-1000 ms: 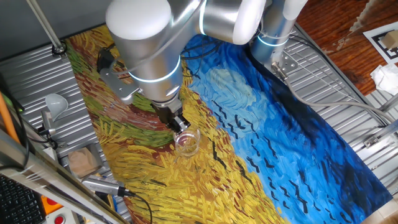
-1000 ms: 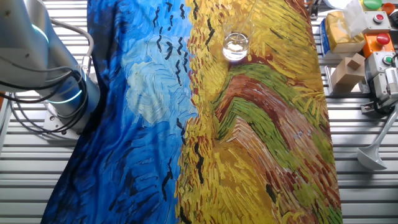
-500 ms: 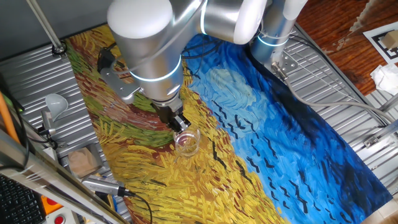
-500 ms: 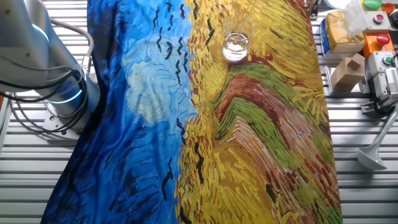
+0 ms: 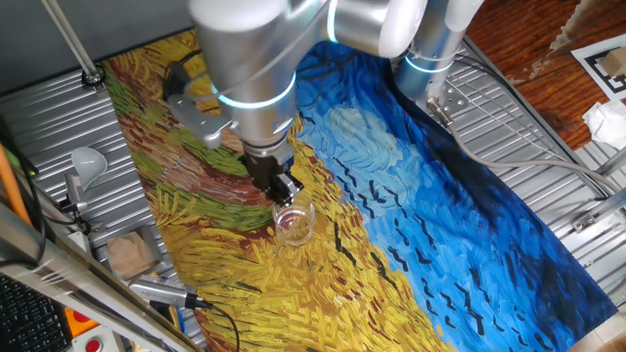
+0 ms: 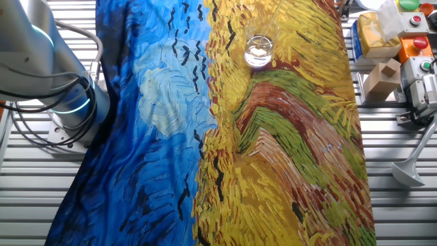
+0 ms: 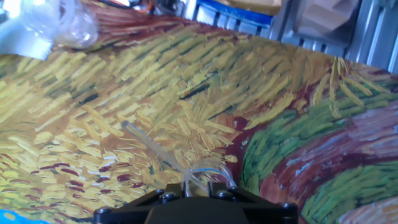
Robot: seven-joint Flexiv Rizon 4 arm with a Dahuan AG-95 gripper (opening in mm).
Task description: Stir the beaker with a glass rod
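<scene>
The beaker (image 5: 293, 225) is a small clear glass standing upright on the yellow part of the painted cloth. It also shows in the other fixed view (image 6: 259, 50) and at the bottom middle of the hand view (image 7: 69, 26). My gripper (image 5: 283, 187) hangs just above and behind the beaker's rim. In the hand view the gripper (image 7: 198, 186) holds nothing; a thin clear glass rod (image 7: 154, 148) leans in the beaker and slants up to the left. The rod's tip sticks out past the beaker's rim in that view. The gripper itself is out of the other fixed view.
A white ladle lies on the metal table beside the cloth, also seen in the other fixed view (image 6: 410, 171). A cardboard block (image 5: 129, 254) and tools lie near the cloth's edge. The arm's base (image 6: 65, 102) stands at the blue side.
The arm's big wrist joint has swung to the right and up in the fixed view, and the gripper has stayed in place above the beaker. The beaker has not moved.
</scene>
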